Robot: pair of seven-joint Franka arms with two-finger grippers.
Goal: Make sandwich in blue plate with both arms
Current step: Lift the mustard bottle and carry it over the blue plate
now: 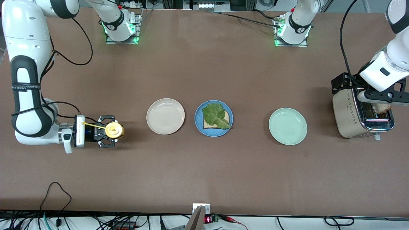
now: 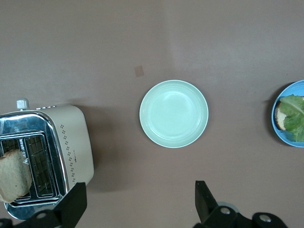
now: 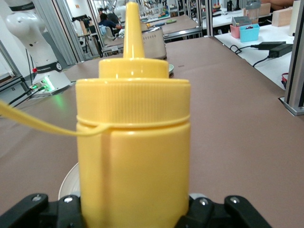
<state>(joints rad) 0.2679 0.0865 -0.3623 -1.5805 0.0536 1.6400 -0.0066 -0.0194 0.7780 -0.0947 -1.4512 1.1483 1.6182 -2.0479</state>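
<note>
The blue plate (image 1: pixel 199 124) sits mid-table between two other plates and shows at the edge of the left wrist view (image 2: pixel 285 138). On it lies one bread slice (image 1: pixel 227 118) with a green lettuce leaf (image 1: pixel 216 115) on top. A second bread slice (image 1: pixel 382 108) (image 2: pixel 14 173) sticks out of the toaster's slot. My left gripper (image 1: pixel 380 97) (image 2: pixel 141 204) hangs open over the toaster's edge with nothing between its fingers. At the right arm's end, my right gripper (image 1: pixel 110 131) is shut on an upright yellow squeeze bottle (image 1: pixel 114 130) (image 3: pixel 133 142).
A cream-white plate (image 1: pixel 165 116) lies beside the blue one toward the right arm's end. A mint-green plate (image 1: pixel 287 126) (image 2: pixel 174 114) lies toward the left arm's end. The beige and chrome toaster (image 1: pixel 350 116) (image 2: pixel 71 142) stands at the left arm's end.
</note>
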